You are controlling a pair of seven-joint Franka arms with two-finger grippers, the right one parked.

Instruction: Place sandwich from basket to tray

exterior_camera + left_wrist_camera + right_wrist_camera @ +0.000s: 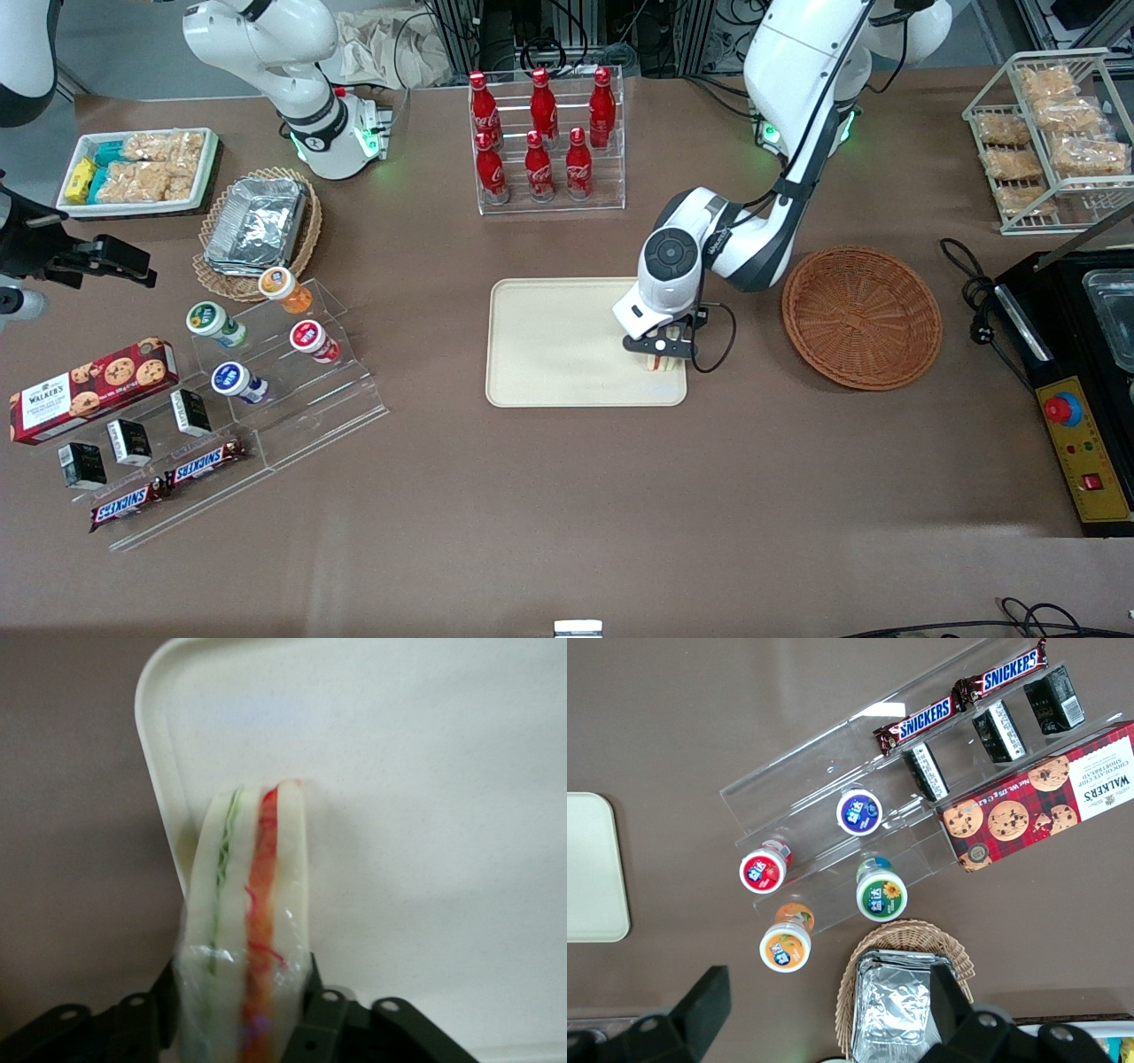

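Observation:
The sandwich (pixel 252 921), a pale bread wedge with a green stripe and an orange-red stripe, is between the fingers of my left gripper (pixel 246 1014), which is shut on it. In the front view the gripper (pixel 663 353) holds the sandwich (pixel 660 361) over the cream-beige tray (pixel 567 341), at the tray's corner nearest the basket and the front camera. The tray (pixel 425 815) fills most of the left wrist view, with its rim beside the sandwich. The round reddish-brown wicker basket (pixel 861 316) is empty and stands beside the tray, toward the working arm's end of the table.
A clear rack of red bottles (pixel 545 137) stands farther from the front camera than the tray. A tan basket with a foil container (pixel 257 226), acrylic steps with yogurt cups (pixel 266 346) and snack bars lie toward the parked arm's end. A black appliance (pixel 1085 354) sits beside the reddish-brown basket.

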